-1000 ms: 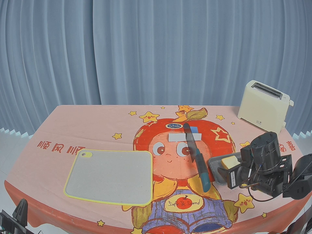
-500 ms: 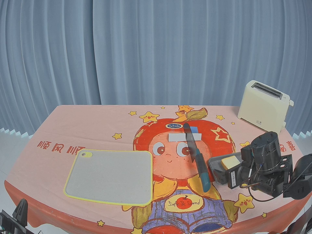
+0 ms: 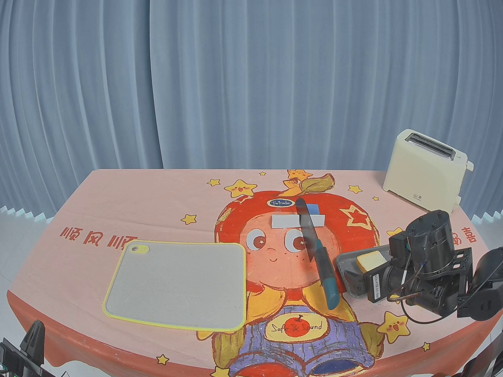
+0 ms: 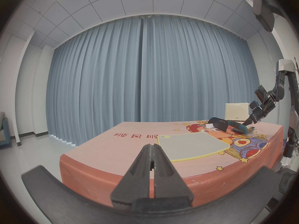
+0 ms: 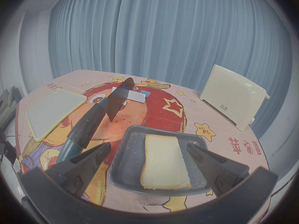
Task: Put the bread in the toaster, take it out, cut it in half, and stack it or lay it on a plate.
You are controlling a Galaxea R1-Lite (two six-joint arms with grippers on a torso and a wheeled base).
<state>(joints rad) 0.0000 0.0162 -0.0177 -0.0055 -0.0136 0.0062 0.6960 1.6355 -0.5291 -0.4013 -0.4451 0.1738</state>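
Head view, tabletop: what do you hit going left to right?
cutting board → knife → grey tray holding the bread slice → toaster

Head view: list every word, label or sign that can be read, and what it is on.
"Safe & Sound": tablecloth, near edge, by the printed apple.
"顺风顺": tablecloth, in red, beyond the board.
Oval badge on the tablecloth by the tip of the knife: too blurred.
Red characters at the tablecloth's right: partly hidden, unreadable.
Mark on the front of the toaster: too small.
White label on the right arm: too small.
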